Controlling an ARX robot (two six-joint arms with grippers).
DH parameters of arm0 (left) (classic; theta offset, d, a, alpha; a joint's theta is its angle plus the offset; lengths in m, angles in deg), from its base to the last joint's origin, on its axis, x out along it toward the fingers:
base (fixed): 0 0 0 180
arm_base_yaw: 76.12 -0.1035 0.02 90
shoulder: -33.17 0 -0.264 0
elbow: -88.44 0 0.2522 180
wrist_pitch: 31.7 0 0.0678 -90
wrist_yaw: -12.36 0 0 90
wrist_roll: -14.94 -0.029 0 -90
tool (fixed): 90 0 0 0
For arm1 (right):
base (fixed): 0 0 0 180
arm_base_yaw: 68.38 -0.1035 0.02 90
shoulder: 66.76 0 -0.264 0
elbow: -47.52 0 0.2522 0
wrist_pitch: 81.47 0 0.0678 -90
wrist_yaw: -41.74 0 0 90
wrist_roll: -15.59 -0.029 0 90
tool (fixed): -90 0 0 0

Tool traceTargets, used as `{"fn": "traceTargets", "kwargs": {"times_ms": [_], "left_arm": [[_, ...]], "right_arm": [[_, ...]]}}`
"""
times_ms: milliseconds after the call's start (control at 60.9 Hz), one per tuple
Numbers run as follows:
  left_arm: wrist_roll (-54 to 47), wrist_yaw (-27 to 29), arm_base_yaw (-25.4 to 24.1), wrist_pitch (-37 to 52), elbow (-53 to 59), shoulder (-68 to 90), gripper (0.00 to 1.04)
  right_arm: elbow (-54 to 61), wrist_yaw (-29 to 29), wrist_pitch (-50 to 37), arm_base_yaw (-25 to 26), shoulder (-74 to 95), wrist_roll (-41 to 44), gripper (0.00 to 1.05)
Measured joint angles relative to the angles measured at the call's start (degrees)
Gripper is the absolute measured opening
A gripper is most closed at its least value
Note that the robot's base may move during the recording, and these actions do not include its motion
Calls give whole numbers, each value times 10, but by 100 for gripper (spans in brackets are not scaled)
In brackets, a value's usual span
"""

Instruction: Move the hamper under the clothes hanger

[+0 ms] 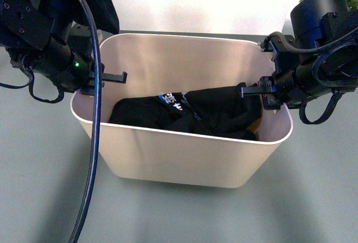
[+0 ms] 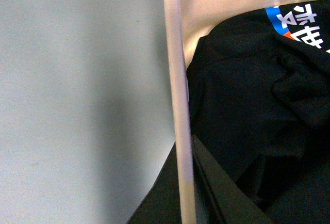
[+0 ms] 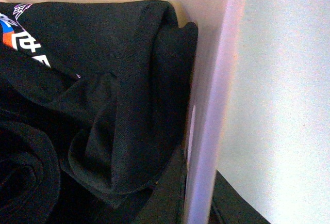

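The left hand (image 1: 104, 83) at 9 o'clock and right hand (image 1: 257, 94) at 3 are clamping the rim of the hamper (image 1: 184, 159) — the move itself is looking pending.

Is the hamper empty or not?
Not empty: crumpled black clothes lie at the bottom of the hamper, well below its rim.

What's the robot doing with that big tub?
The robot is holding a beige hamper with both arms. Its left hand pinches the rim on one short side and its right hand pinches the rim on the other. Black clothes with a bit of blue and white print lie in the bottom. The hamper is right in front of the robot, over the grey floor. I can't tell if it is lifted.
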Motion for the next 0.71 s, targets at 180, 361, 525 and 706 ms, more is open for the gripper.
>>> {"fn": "traceTargets", "kwargs": {"times_ms": [180, 361, 525, 706], "left_arm": [[-33, 2, -1, -5, 2, 0, 4], [-34, 4, -4, -17, -4, 2, 4], [-33, 14, -6, -47, -17, 15, 4], [-35, 23, -5, -67, -18, 32, 4]], "right_arm": [[21, 30, -79, -6, 3, -31, 6], [9, 25, -53, -12, 11, -34, 6], [0, 13, -23, -18, 35, -48, 6], [-12, 11, 0, -20, 56, -55, 6]]}}
